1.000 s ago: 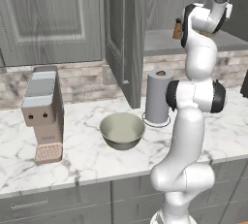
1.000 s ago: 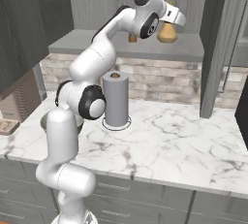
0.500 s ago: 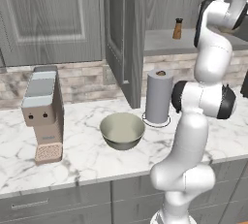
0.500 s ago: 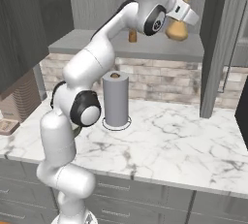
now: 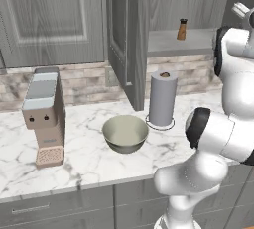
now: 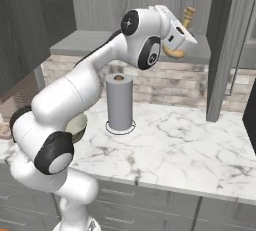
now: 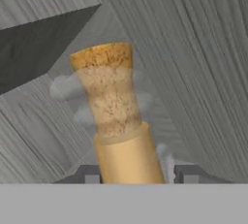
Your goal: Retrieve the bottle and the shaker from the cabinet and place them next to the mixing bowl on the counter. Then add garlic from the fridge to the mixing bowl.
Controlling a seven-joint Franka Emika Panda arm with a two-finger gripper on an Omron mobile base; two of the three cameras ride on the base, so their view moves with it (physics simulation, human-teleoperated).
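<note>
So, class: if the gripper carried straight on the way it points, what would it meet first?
The gripper holds the bottle, so the bottle's cork end leads; probably the grey cabinet wall next, though depth is unclear.

A shaker (image 5: 182, 29) stands on the open cabinet's shelf (image 5: 171, 43). On the counter (image 5: 89, 156) sit a coffee machine (image 5: 44, 116), a bowl (image 5: 125, 133) and a paper-towel roll (image 5: 162, 99) just beside it.

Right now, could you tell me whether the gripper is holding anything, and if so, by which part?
The gripper holds the cork-topped bottle. Its fingers close on the tan lower body, well below the cork and neck.
</note>
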